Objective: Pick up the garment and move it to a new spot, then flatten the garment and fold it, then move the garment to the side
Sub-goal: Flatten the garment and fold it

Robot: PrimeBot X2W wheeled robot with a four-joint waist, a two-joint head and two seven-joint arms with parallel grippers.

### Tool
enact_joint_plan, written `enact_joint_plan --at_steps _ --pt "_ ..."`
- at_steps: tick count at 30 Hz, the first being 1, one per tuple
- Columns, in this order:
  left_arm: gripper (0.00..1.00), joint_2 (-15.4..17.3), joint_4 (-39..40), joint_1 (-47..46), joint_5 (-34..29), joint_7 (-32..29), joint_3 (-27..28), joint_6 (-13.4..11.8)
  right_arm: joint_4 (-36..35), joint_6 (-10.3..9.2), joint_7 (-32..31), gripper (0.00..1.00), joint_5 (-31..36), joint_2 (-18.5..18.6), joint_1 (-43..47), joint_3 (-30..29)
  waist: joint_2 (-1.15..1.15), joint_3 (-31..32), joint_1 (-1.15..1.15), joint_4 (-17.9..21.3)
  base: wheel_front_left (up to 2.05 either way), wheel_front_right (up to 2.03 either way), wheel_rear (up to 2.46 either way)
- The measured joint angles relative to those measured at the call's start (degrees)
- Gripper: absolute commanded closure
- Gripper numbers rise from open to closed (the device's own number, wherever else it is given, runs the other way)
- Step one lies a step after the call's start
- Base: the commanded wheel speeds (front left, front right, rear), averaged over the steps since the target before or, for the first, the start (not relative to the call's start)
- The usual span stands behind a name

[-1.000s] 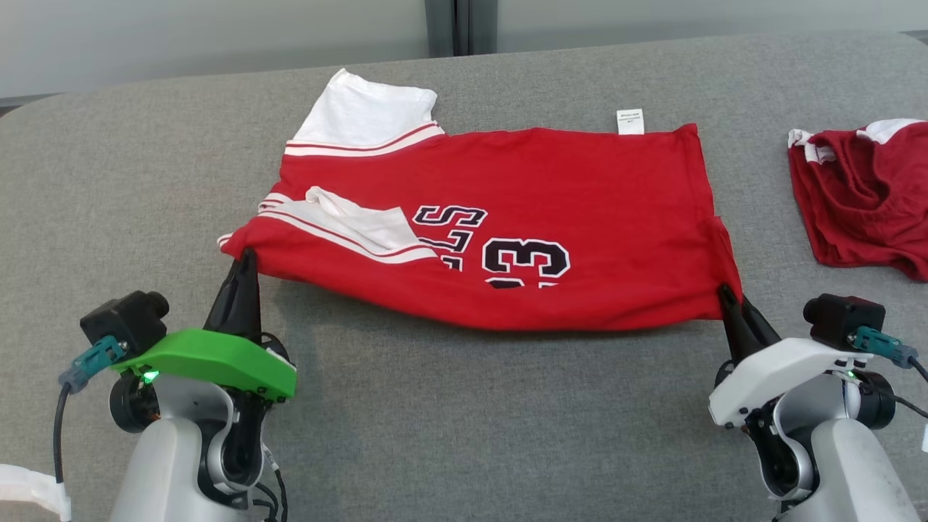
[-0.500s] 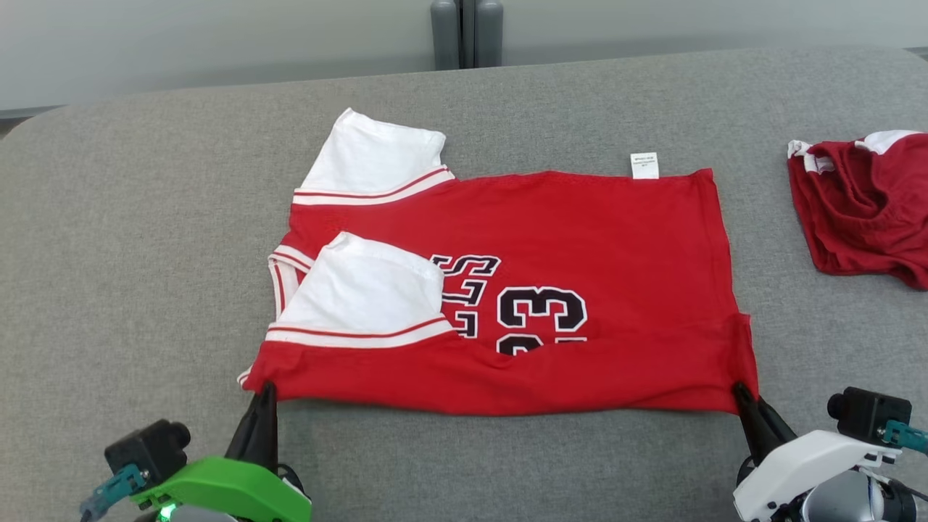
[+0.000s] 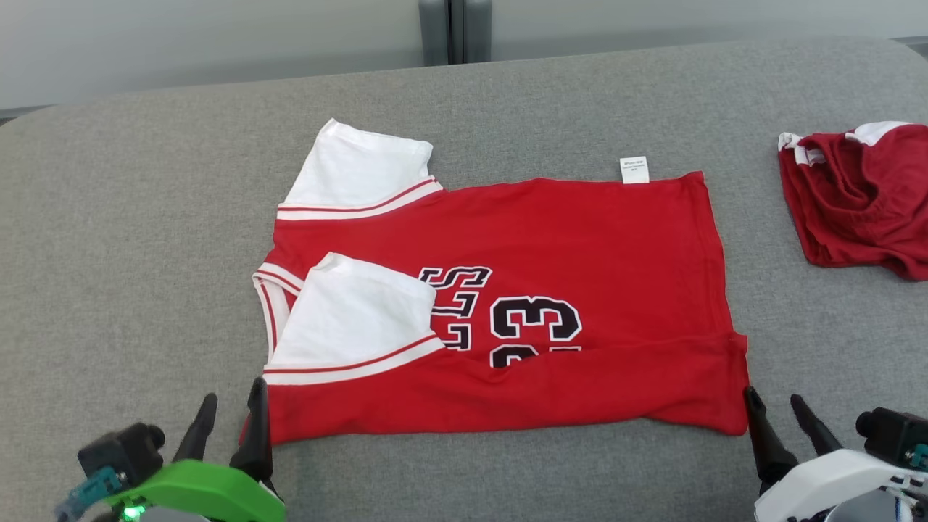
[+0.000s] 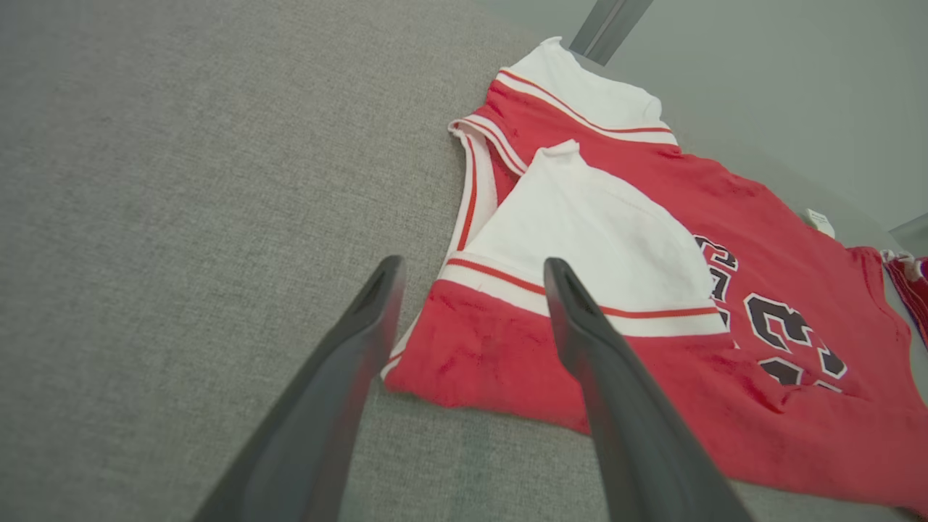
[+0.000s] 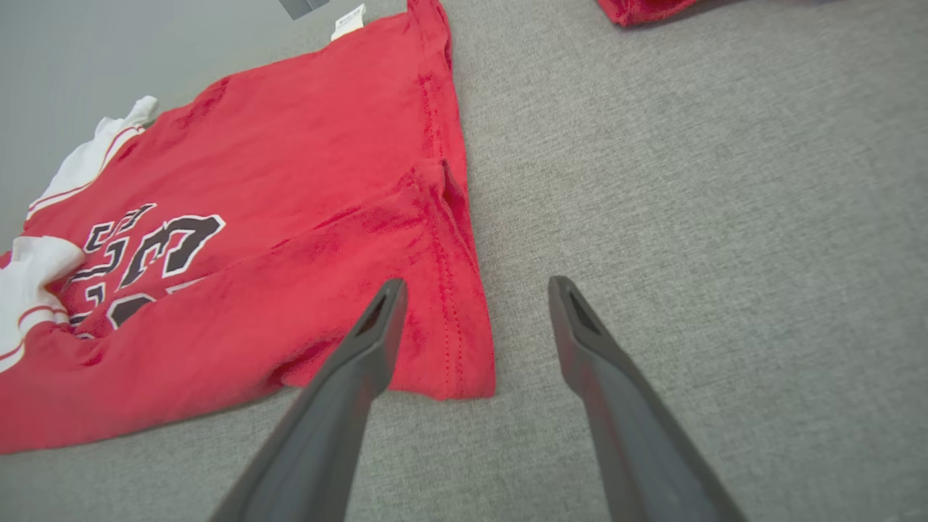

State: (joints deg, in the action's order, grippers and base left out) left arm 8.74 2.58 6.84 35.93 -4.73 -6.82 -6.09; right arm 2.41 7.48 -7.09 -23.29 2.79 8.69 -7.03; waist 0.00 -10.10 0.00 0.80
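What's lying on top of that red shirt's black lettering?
The garment's own white sleeve covers the lettering's left end; a folded red edge hides the digits' bottoms.

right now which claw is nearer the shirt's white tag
Right. The right claw is at the near right corner of the shirt, the end with the tag; the left claw at its near left corner.

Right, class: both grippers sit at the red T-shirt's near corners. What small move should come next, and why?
Probably lift both clear. The left gripper and right gripper stand open, holding nothing; the T-shirt lies flat, near edge folded over the print. Its far white sleeve sticks out, likely next to fold in.
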Motion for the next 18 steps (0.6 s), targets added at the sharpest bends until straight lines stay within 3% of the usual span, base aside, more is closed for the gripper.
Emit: enact_joint_plan --at_steps 8,14,18 --pt "0.0 7.4 -2.0 -17.0 -3.0 -6.7 -1.6 3.9 -1.8 0.0 3.5 0.0 4.2 0.0 -6.9 3.0 0.0 -2.7 0.0 2.0 0.0 0.0 0.0" --pt "0.0 11.6 -10.2 -34.5 -3.6 -15.9 -6.1 10.3 -2.4 0.0 3.7 0.0 6.9 0.0 -12.8 6.4 0.0 -6.1 0.0 3.9 0.0 0.0 0.0" --pt "0.0 14.2 -18.0 -45.5 -4.7 -20.9 -8.1 11.7 -2.5 0.0 3.7 0.0 7.8 0.1 -16.8 9.4 0.0 -8.7 0.0 5.4 0.0 0.0 0.0"
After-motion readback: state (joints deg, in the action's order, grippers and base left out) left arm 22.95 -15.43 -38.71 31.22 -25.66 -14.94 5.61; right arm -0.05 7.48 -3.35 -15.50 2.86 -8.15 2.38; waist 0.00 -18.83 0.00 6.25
